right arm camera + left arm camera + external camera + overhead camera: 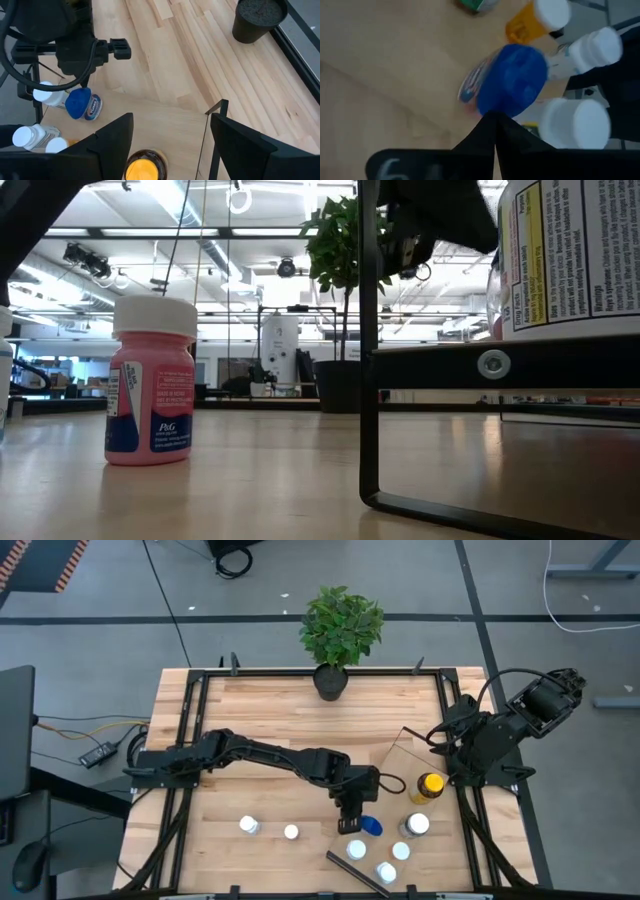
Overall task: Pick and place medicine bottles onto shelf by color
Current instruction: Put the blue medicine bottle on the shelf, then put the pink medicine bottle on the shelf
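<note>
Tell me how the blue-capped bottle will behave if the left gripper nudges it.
The blue-capped bottle seems to stand upright, so it would probably slide or tip rather than roll. It looks small and plastic, likely light. White-capped bottles sit close by, so a push from the shut left gripper might knock them.

Right gripper hanging open over yellow-capped bottle; blue-capped bottle standing beside left gripper; plant pot standing apart.

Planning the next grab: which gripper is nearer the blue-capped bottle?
Left. The left gripper, shut, sits right beside the blue-capped bottle; the right gripper, open, hovers by the yellow-capped bottle.
</note>
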